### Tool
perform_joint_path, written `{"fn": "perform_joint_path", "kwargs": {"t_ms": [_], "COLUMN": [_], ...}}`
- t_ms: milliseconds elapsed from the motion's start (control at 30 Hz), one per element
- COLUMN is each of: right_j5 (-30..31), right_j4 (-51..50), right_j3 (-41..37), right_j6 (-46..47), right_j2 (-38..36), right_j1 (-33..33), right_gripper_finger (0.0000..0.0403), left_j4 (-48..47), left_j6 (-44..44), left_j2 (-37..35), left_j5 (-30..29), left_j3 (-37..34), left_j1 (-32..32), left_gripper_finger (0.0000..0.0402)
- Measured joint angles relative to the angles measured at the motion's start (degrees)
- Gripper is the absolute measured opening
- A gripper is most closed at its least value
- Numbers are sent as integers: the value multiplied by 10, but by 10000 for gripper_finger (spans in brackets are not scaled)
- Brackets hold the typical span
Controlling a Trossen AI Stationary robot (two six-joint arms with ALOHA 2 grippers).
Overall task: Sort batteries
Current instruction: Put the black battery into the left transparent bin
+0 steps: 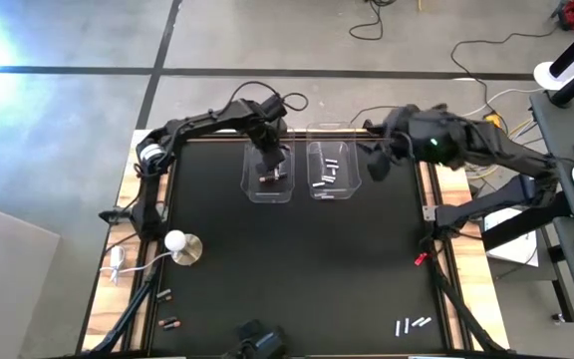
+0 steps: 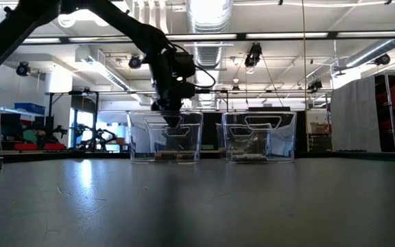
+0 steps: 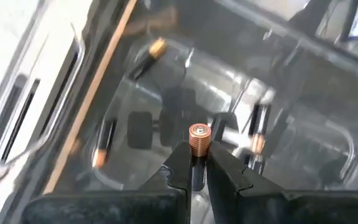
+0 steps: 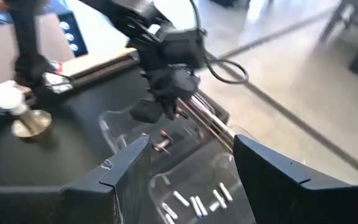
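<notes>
From above, the left claw hangs over the left clear plastic bin; the right claw, fingers spread, waits beside the right clear bin holding silvery batteries. The left wrist view shows that claw pinching a slim copper-tipped dark battery above the bin.

Copper-tipped battery, black table

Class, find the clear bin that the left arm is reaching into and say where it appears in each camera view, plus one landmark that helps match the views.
High view: left clear bin, upper centre, beside the right clear bin.
Low view: left of centre.
Left wrist view: fills the picture behind the held copper-tipped battery.
Right wrist view: centre, beyond the near bin.
Shared landmark: the left gripper above it.
</notes>
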Motion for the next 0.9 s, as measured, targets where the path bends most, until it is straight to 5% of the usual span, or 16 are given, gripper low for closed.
{"fn": "perform_joint_path", "kwargs": {"t_ms": [400,633,900], "right_j5": [-104,-168,-170], "right_j4": [1,-6,-18], "right_j3": [0,0,0], "right_j6": [-120,-136,-131], "right_j2": [97,132,132], "right_j1": [-155,-168,-167], "right_gripper_finger": [219,219,219], "left_j4": [-8,-7,-5], "left_j6": [7,7,11], "left_j2": [43,68,83], "left_j5": [1,6,16], "left_j3": [13,13,13], "left_j1": [-34,-37,-39], "left_gripper_finger": [13,13,13]}}
